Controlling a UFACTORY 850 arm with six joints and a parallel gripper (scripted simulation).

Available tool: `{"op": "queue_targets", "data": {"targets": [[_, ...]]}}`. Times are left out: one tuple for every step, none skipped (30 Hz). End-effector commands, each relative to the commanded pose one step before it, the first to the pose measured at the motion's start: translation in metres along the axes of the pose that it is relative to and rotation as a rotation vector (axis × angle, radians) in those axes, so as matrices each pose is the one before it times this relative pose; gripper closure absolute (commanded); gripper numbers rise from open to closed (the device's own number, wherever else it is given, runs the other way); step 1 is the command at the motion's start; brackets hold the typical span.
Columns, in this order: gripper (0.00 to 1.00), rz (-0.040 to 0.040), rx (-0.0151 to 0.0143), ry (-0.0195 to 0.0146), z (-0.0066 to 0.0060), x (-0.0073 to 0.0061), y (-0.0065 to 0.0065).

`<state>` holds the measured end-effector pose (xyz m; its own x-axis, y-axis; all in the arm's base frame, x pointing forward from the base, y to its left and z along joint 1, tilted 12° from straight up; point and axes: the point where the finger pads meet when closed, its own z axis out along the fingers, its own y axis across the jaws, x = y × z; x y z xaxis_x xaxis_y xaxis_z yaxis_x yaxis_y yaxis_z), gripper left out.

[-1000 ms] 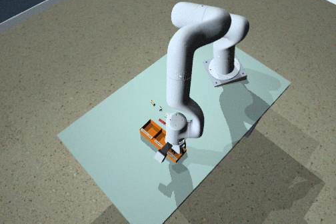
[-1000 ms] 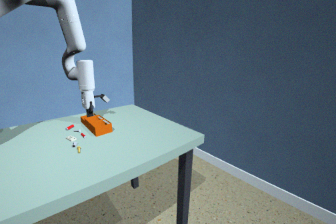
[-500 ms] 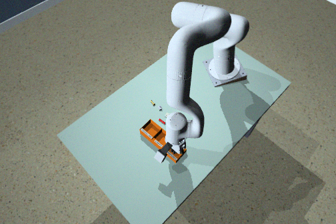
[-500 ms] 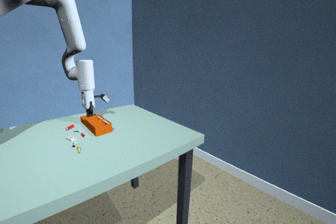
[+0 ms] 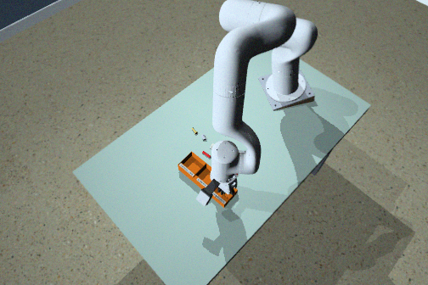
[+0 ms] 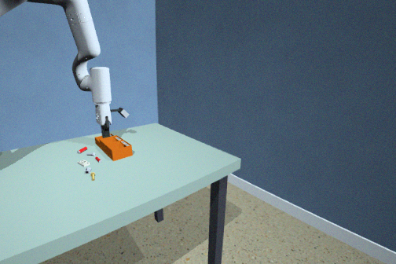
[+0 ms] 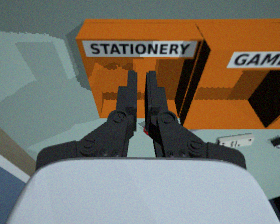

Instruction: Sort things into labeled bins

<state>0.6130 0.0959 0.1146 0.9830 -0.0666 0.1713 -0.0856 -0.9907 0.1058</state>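
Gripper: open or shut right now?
Shut. In the wrist view the gripper has its fingers nearly together over the STATIONERY bin; whether they pinch anything cannot be told.

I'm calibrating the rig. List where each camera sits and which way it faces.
Top: high above the table, looking down; whole arm, base plate, orange bins.
Exterior: beside the table, looking across it; forearm and end effector above the bins.
Wrist: on the arm, looking along the end effector at the STATIONERY bin.
Shared: every view shows the bins.
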Motion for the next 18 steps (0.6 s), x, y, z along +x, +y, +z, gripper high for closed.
{"op": "queue_targets", "data": {"targets": [[0.93,0.00018,0.00073,0.00196,-0.00764,0.00096,-0.00024],[0.93,0.0,0.0,0.0,-0.00133,0.0,0.0],[0.93,0.0,0.0,0.0,-0.00133,0.0,0.0],[0.93,0.0,0.0,0.0,-0.00133,0.0,0.0],[0.93,0.0,0.0,0.0,-0.00133,0.0,0.0],[0.93,0.0,0.0,0.0,-0.00133,0.0,0.0],[0.93,0.0,0.0,0.0,-0.00067,0.0,0.0],[0.93,0.0,0.0,0.00001,-0.004,0.0,0.0],[0.93,0.0,0.0,0.0,-0.004,0.0,0.0],[0.93,0.0,0.0,0.0,0.0,0.0,0.0],[0.93,0.0,0.0,0.0,0.0,0.0,0.0],[0.93,0.0,0.0,0.0,-0.004,0.00001,0.0],[0.93,0.0,0.0,0.0,-0.004,0.0,0.0],[0.93,0.0,0.0,0.0,-0.004,0.0,0.0],[0.93,0.0,0.0,0.0,-0.004,0.0,0.0],[0.93,0.0,0.0,0.0,-0.004,0.0,0.0],[0.93,0.0,0.0,0.0,-0.0014,0.0,0.0],[0.93,0.0,0.0,0.0,0.0,0.0,0.0]]}}
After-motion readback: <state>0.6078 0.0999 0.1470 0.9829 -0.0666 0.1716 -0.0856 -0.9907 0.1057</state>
